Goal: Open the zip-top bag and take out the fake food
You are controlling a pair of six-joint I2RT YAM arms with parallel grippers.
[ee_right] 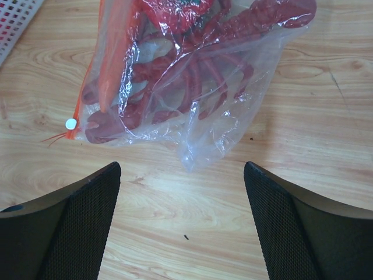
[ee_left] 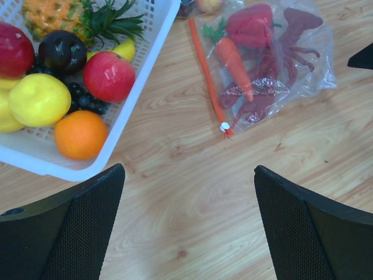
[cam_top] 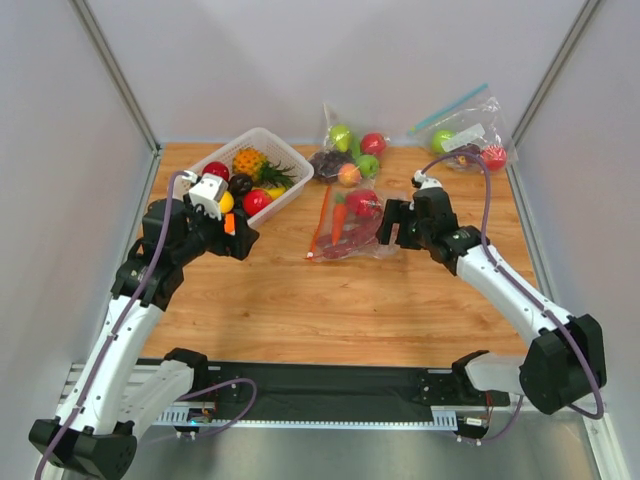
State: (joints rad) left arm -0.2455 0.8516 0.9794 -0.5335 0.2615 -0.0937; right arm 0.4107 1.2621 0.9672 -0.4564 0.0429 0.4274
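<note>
- Task not yet begun, by the look of it: zip-top bag (ee_right: 201, 149) lies flat on the wooden table (cam_top: 330, 310), and its orange-red zip strip (ee_left: 207, 76) appears shut along its length.
- All fake food inside: lobster (ee_right: 198, 76), carrot (ee_left: 234, 61), red pepper-like piece (ee_left: 250, 26). Left to do: grip, unzip, empty.
- Right gripper (ee_right: 182, 169): jaws spread, empty. The bag's loose corner sits just ahead of them, not touching.
- Left gripper (ee_left: 186, 227): jaws spread, empty. The zip end lies ahead and a little right, apart from it; white fruit basket (ee_left: 140, 99) to its left.
</note>
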